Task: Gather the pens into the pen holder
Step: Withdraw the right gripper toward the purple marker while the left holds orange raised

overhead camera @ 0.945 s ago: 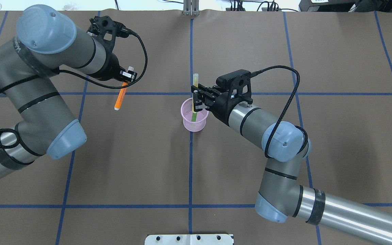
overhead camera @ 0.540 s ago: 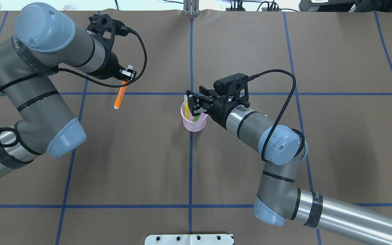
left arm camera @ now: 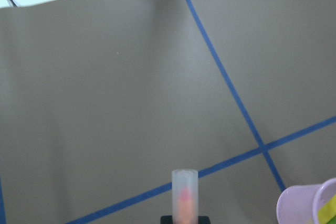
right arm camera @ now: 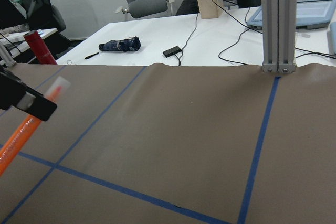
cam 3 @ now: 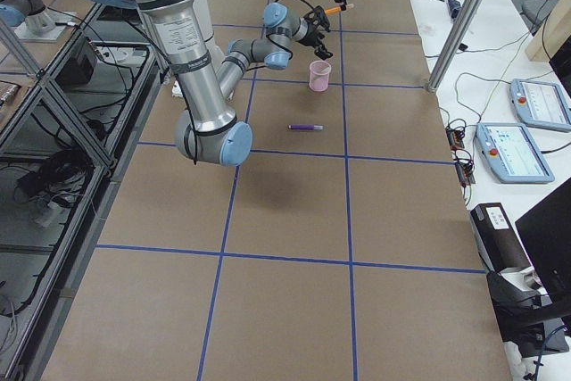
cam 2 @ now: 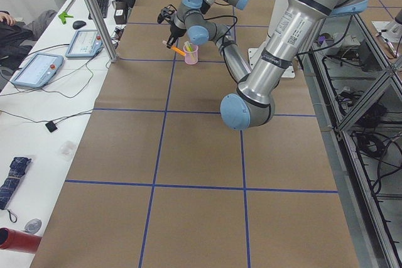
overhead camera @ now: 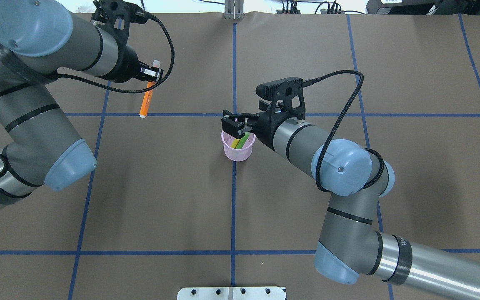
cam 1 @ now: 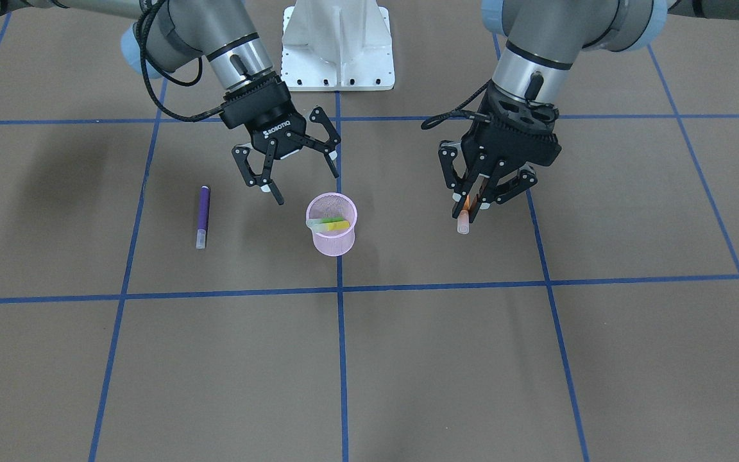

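Observation:
The pink mesh pen holder (cam 1: 331,239) stands at the table's middle, with the green pen (cam 1: 329,220) and the yellow pen (cam 1: 337,226) leaning inside it. My right gripper (cam 1: 303,183) is open and empty, just above and behind the cup; it also shows in the overhead view (overhead camera: 236,125). My left gripper (cam 1: 473,204) is shut on the orange pen (overhead camera: 145,100) and holds it in the air, clear cap away from the robot, well to the cup's left. The purple pen (cam 1: 203,215) lies flat on the table to the cup's right; the overhead view hides it.
The robot's white base plate (cam 1: 337,45) sits behind the cup. A metal post (overhead camera: 233,10) stands at the table's far edge. Blue tape lines (overhead camera: 233,208) grid the brown table. Desks with tablets and cables lie beyond the far edge.
My right gripper opened and let the yellow pen drop into the cup, then drew up slightly. My left arm lifted the orange pen higher.

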